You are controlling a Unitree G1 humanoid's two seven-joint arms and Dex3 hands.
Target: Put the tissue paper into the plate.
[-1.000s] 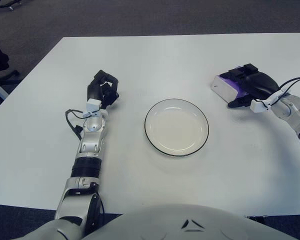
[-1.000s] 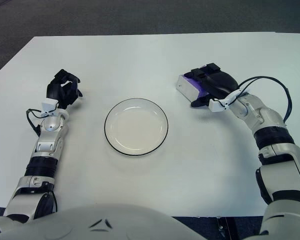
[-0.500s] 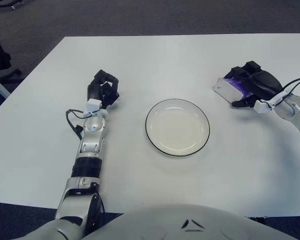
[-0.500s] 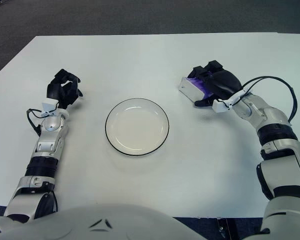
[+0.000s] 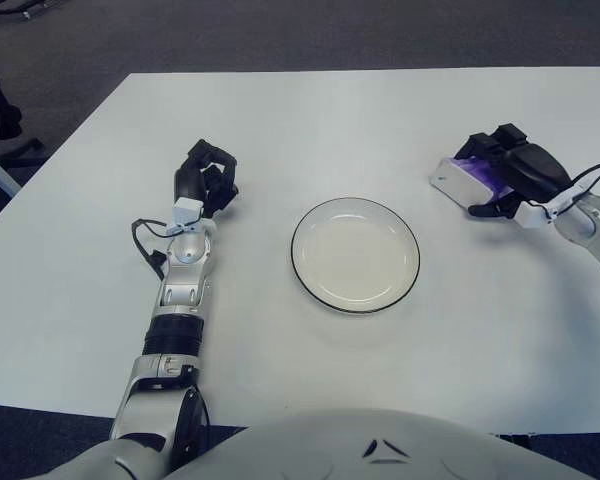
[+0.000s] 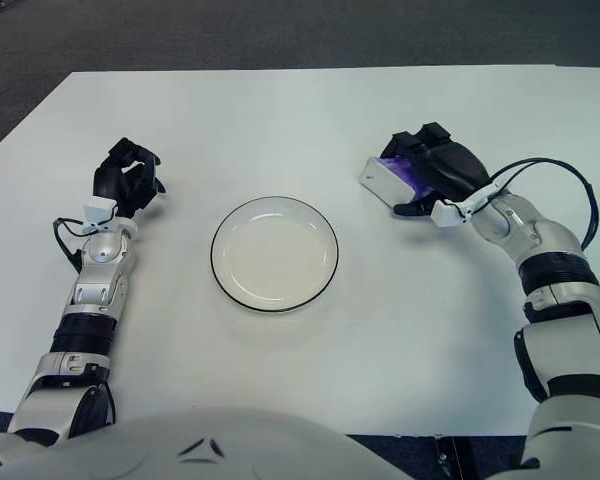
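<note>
The small white-and-purple tissue paper pack [image 6: 390, 178] sits on the white tabletop [image 6: 280, 110] at about 2 o'clock from the round white plate with a thin dark rim [image 6: 274, 253], well apart from it. The black-fingered right hand [image 6: 432, 176] lies over the pack's right side with its fingers curled around it, so it appears to be gripping the pack; whether the pack is off the surface cannot be told from these views. The black left hand [image 6: 126, 177] shows at about 9 o'clock from the plate, fingers curled and holding nothing, idle.

The pack looks light and soft, probably a thin plastic wrapper around folded tissues. It should yield under pressure instead of cracking, so nothing here seems fragile, but a smooth wrapper could slide between hard fingers. The safest hold is likely across the pack's short width, fingers on one long edge and thumb on the other, near its middle, with moderate squeeze. The plate is shallow and bare, so a low release over its centre should be enough.
</note>
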